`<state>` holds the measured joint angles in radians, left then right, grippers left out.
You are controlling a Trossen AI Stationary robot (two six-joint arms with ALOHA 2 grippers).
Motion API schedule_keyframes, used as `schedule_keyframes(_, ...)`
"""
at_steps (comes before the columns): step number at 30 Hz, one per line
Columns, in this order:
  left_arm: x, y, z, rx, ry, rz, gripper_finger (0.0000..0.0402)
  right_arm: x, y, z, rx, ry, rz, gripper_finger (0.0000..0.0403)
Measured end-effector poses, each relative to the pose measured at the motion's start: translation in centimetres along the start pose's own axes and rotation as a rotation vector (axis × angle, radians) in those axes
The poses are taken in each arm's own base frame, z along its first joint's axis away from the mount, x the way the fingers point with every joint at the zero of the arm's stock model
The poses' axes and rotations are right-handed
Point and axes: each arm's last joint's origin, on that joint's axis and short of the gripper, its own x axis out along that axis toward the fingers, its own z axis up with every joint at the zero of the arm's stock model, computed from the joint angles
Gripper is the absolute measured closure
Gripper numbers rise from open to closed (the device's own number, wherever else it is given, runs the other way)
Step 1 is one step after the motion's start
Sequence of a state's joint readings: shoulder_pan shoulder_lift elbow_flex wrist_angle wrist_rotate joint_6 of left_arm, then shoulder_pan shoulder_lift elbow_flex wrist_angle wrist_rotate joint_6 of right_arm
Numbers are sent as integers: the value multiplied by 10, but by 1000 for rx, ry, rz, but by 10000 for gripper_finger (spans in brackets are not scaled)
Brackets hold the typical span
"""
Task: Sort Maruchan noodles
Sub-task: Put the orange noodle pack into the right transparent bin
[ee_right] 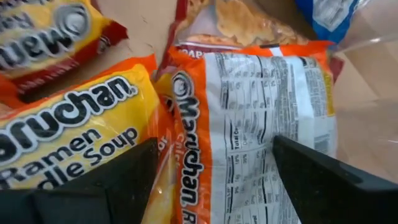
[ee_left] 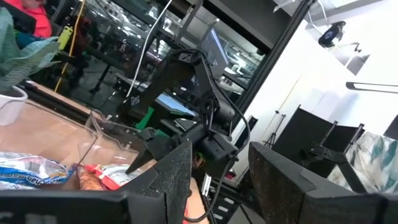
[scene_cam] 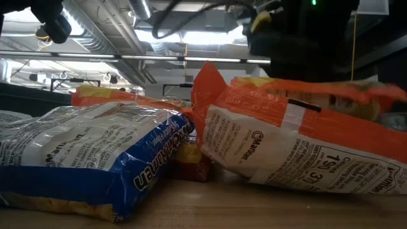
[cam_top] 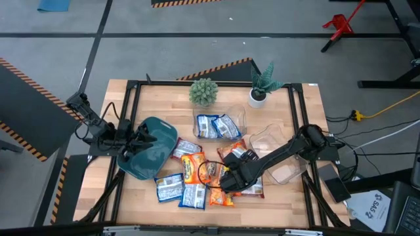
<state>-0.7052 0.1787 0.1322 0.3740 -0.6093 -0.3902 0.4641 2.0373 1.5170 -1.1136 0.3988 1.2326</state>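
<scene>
Several Maruchan packets lie in a loose heap on the table's near middle: blue-and-white ones (cam_top: pixel 169 188), orange-yellow ones (cam_top: pixel 192 167) and red-brown ones (cam_top: pixel 234 154). My right gripper (cam_top: pixel 226 180) is low over the heap and open. In the right wrist view (ee_right: pixel 211 186) its fingers stand either side of an orange packet lying label-side up (ee_right: pixel 261 118), with a yellow-faced packet (ee_right: pixel 68 130) beside it. The low view shows that orange packet (scene_cam: pixel 286 140) tilted, leaning on its neighbours, beside a blue packet (scene_cam: pixel 95 152). My left gripper (cam_top: pixel 146 136) waits open (ee_left: pixel 221 186) over the dark teal bin (cam_top: pixel 157 154). My right gripper comes at the orange packet from above, slanting, with one finger (ee_right: pixel 93 180) over the edge of the yellow-faced packet and the other (ee_right: pixel 329 180) by the orange packet's far side. Whether either finger touches a packet, I cannot tell.
A clear tub (cam_top: pixel 220 124) at the table's middle holds blue-and-white packets. One more clear tub sits right of the heap, under the right arm. Two small plants (cam_top: pixel 203 92) (cam_top: pixel 261 86) stand near the far edge.
</scene>
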Motion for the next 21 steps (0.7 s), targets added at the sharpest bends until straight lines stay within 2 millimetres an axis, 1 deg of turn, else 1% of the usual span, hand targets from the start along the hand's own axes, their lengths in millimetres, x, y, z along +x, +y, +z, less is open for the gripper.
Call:
schedule_keyframes(2, 0, 0, 0, 0, -7, 15, 247, 3, -1, -2, 1, 3, -8, 91)
schedule_keyframes(4, 0, 1, 0, 0, -11, 27, 247, 4, -3, -3, 40, 5, -21, 94)
schedule_keyframes(7, 0, 1, 0, 1, -14, 33, 247, 4, -4, -3, 69, 4, -35, 121)
schedule_keyframes(10, 0, 1, 0, 1, -14, 34, 247, 2, -4, -2, 81, 8, -33, 177)
schedule_keyframes(15, 0, 1, 1, 1, -17, 42, 247, 2, -2, -1, 93, 6, -22, 304)
schedule_keyframes(18, 0, 1, 1, 1, -18, 42, 247, -3, 0, 2, 94, 2, -4, 378)
schedule_keyframes(19, 0, 1, 1, 1, -17, 42, 247, -6, 1, 3, 93, -3, 5, 388)
schedule_keyframes(21, 0, 1, 1, 1, -18, 44, 247, -14, 3, 7, 91, -15, 18, 387)
